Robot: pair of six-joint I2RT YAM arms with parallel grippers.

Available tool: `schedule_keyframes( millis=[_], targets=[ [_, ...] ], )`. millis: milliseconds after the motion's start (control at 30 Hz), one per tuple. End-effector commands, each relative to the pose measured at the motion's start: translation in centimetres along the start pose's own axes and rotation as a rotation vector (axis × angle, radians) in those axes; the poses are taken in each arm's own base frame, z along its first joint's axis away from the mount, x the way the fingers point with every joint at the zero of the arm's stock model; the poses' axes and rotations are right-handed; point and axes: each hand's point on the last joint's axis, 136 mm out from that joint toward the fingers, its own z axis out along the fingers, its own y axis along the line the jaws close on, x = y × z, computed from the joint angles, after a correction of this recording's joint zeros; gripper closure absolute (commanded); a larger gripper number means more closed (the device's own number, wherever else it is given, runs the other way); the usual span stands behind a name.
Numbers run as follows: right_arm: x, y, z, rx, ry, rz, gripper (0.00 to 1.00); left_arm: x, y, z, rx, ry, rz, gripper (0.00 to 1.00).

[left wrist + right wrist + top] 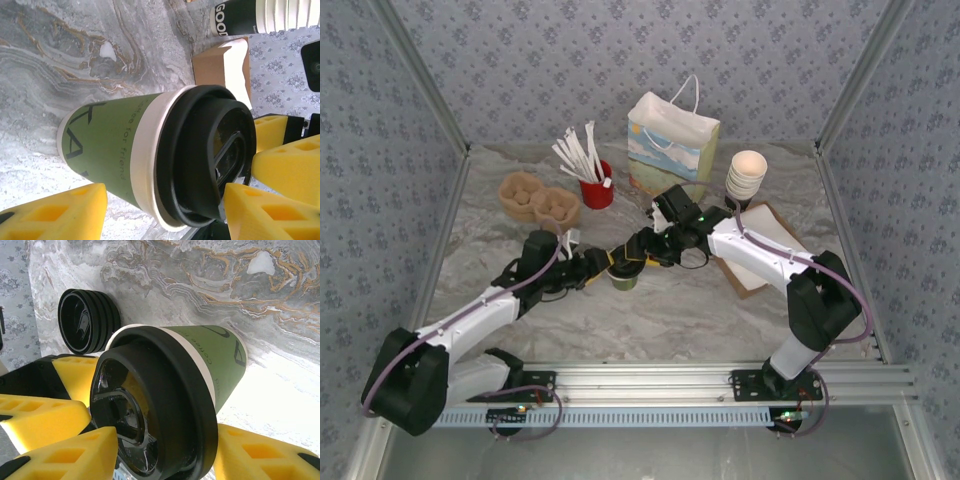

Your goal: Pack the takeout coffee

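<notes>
The left gripper (165, 195) is straddling the cup (110, 145) near its top, fingers (55, 210) spread to either side. One is lying against the lid (210, 155) and the other is sitting just beside the green wall. Whether they are pinching, I cannot tell. The cup is standing between the two grippers, directly ahead of each. The right gripper (166, 435) is facing it from the opposite side, likewise spread around the lid, and its contact is just as unclear.

This looks like both grippers working at the lid together, to seat it on the cup before it goes into the bag (672, 140), which is waiting behind the right gripper's wrist, well apart. The fingers should be pressing on the lid's rim, not on the paper wall just under it, which could buckle. The grippers should be letting go only once the lid is sitting firmly, with the cup staying upright.

From above, both grippers are covering most of the cup, so it is hard to say whether its base is resting on the table (680, 310). The bag's inside is hidden from view. Spare lids (87, 320) are sitting beyond the cup from the right gripper.
</notes>
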Motion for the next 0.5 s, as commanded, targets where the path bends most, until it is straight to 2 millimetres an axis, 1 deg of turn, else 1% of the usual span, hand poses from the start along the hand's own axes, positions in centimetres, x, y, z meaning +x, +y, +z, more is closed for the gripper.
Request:
schedule_keyframes(
  millis=[0,200,300,367,467],
  targets=[
    [0.1,0.2,-0.2,0.019,0.005,-0.021,0.45,-1.1,-1.6,-0.2,0.024,-0.027,0.05,0.36],
    [0.2,0.1,-0.1,0.026,0.004,-0.021,0.38,-1.1,-1.7,-0.3,0.025,-0.031,0.05,0.36],
    [0.0,0.1,-0.6,0.039,-0.009,-0.025,0.37,-1.0,-1.7,-0.4,0.027,-0.027,0.048,0.36],
    [0.1,0.3,-0.8,0.048,-0.012,-0.03,0.36,-1.0,-1.8,-0.6,0.027,-0.032,0.049,0.36],
    [0.1,1.1,-1.1,0.036,-0.014,-0.042,0.36,-1.0,-1.8,-0.8,0.026,-0.037,0.053,0.35]
  ],
)
